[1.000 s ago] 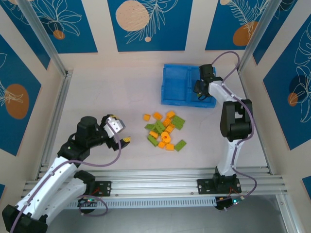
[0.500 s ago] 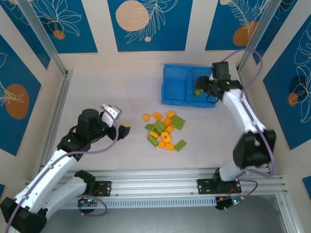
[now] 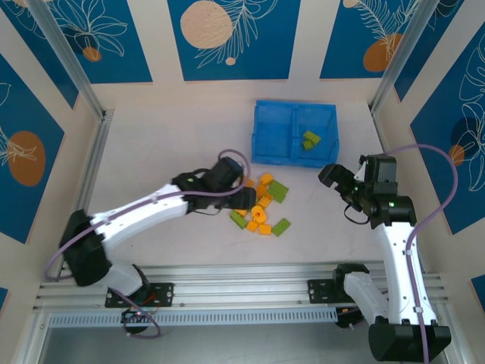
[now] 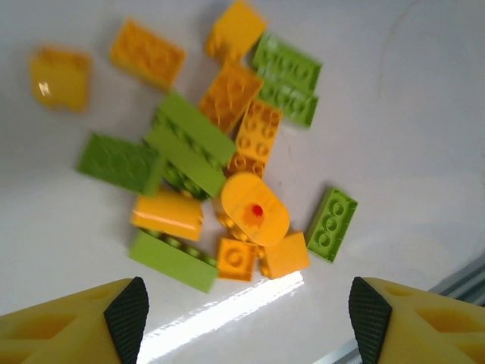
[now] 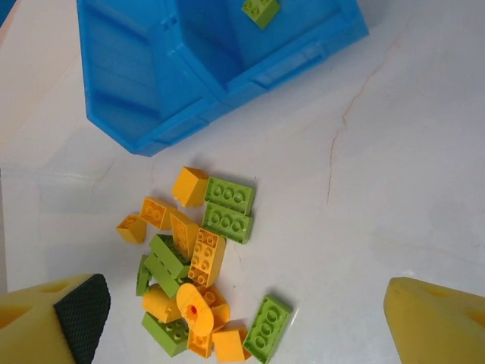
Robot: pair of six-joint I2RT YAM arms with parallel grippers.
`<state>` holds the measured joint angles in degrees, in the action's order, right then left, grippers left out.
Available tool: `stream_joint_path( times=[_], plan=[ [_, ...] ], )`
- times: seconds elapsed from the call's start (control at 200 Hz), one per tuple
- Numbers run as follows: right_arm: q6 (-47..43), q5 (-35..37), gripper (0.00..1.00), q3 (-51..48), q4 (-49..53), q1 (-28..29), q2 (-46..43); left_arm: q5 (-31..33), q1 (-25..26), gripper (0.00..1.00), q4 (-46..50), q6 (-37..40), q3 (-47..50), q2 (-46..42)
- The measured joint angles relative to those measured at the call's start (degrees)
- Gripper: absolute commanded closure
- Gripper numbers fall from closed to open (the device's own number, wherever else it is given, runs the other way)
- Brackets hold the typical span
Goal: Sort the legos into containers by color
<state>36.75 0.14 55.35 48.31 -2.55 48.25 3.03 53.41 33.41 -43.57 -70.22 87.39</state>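
Observation:
The legos (image 3: 261, 206) lie in a loose pile of orange-yellow and lime green bricks mid-table, in front of the blue containers (image 3: 273, 144). Two green bricks (image 3: 311, 140) rest in the right compartment. My left gripper (image 3: 241, 199) hovers over the pile's left edge. In the left wrist view it (image 4: 248, 322) is open, with bare table between its fingertips (image 4: 125, 318) and the pile (image 4: 227, 152) just beyond. My right gripper (image 3: 339, 182) hangs open to the right of the pile, away from the tray. The right wrist view looks down on the pile (image 5: 197, 265) and tray (image 5: 151, 76).
One green brick (image 3: 282, 226) lies slightly apart at the pile's near right. An aluminium rail (image 3: 242, 279) runs along the near table edge, with upright posts at the back corners. Open tabletop lies left of the pile and right of the tray.
My left arm swung from the table's left side over to the pile, its jaws narrowing a little. My right gripper opened over the tray's right compartment, left a green brick there and drew back toward the near right.

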Motion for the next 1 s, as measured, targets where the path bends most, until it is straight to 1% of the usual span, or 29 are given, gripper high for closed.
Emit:
stream_joint_path(
  times=[0.095,0.17,0.26,0.345,0.435,0.525,0.685,0.775,0.81,0.92,1.0],
  plan=[
    [1.22,-0.59,0.04,0.00,0.11,-0.15,0.11,0.37,3.06,0.26,0.09,-8.85,-1.73,7.17],
    [1.70,-0.83,0.03,0.00,0.07,-0.17,0.61,1.11,4.79,0.27,0.74,-15.28,-3.52,11.45],
    [1.86,-0.85,0.03,0.00,-0.11,-0.22,1.01,1.84,5.66,0.33,2.80,-21.49,-7.37,15.58],
    [1.84,-0.83,0.03,0.00,-0.09,-0.28,1.11,2.51,5.70,0.33,4.87,-26.34,-11.65,19.52],
    [1.84,-0.83,0.03,0.02,-0.04,-0.33,1.09,3.13,5.64,0.31,5.40,-29.40,-14.56,22.97],
    [1.84,-0.83,0.03,0.02,-0.02,-0.37,1.03,3.67,5.64,0.29,5.73,-31.39,-15.37,25.73],
    [1.75,-1.51,0.03,0.00,0.70,-0.48,0.28,5.88,5.64,0.20,7.43,-32.48,-18.23,28.83],
    [1.38,-2.14,0.03,0.02,1.20,-0.48,-0.11,7.26,5.46,0.19,7.93,-32.41,-19.80,30.12],
    [1.18,-2.16,0.03,0.02,1.42,-0.48,-0.15,7.67,5.31,0.21,8.02,-32.39,-20.04,30.80],
    [0.72,-2.36,0.03,0.04,2.25,-0.48,-0.15,8.59,5.05,0.37,8.44,-32.20,-20.52,31.50],
    [0.70,-2.58,0.03,0.26,2.64,-0.48,-0.15,9.09,4.74,0.44,9.03,-31.74,-20.52,32.04]
  ],
)
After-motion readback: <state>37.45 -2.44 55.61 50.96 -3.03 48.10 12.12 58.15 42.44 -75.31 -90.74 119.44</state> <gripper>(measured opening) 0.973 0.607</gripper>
